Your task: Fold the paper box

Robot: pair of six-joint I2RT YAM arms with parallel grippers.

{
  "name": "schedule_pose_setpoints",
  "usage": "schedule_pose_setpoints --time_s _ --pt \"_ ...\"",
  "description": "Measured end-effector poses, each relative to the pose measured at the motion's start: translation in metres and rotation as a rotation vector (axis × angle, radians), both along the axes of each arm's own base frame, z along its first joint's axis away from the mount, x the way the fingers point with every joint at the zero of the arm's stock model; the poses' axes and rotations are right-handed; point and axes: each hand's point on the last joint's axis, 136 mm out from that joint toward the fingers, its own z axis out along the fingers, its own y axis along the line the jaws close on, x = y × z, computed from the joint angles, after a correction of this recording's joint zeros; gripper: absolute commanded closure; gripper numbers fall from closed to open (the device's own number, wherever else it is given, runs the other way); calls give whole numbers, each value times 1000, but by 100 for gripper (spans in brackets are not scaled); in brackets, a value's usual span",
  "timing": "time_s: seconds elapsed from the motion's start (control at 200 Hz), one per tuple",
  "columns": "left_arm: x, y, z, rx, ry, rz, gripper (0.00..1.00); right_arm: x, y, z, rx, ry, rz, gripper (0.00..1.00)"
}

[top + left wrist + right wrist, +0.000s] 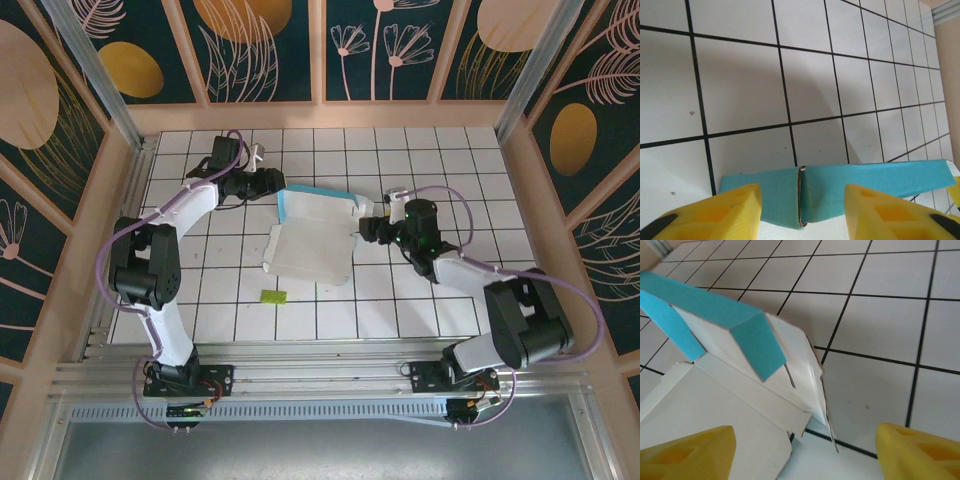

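The paper box point(310, 250) lies half folded in the middle of the tiled table, white side up, with a teal wall standing along its far edge. My left gripper point(279, 184) is at the box's far left corner. In the left wrist view its yellow fingers point(715, 215) stand open on either side of the teal wall point(850, 185), apart from it. My right gripper point(366, 228) is at the box's right edge. Its jaws point(805, 462) are open, with the white corner of the box point(740, 390) and a raised teal flap point(755, 345) in front of them.
A small yellow-green scrap point(272, 296) lies on the tiles near the box's front left corner. Wooden walls point(120, 190) close the table on the left, the right and at the back. A metal rail point(320, 375) runs along the near edge.
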Motion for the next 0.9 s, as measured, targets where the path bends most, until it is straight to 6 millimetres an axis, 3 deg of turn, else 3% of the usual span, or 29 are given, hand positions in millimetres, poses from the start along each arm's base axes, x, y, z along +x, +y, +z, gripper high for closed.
schedule_pose_setpoints --time_s 0.11,0.31,0.38,0.44,0.516,0.676,0.786,0.901 --pt "-5 10 17 40 -48 32 48 15 6 -12 -20 22 14 42" --pt "-38 29 83 54 -222 93 61 23 6 -27 -51 44 6 57" --pt "-56 23 94 48 -263 92 64 24 5 -26 -55 31 5 62" --pt "-74 1 96 38 -281 55 68 25 5 -25 -59 23 5 68" --pt "-95 -32 84 15 -270 -12 72 25 4 -26 -68 15 2 74" --pt "-131 -94 27 11 -141 -131 76 26 3 -26 -80 7 3 83" --pt "-141 -124 -13 24 -61 -171 80 26 3 -26 -84 4 4 86" --pt "-147 -143 -54 38 34 -174 85 26 3 -25 -90 -13 7 92"
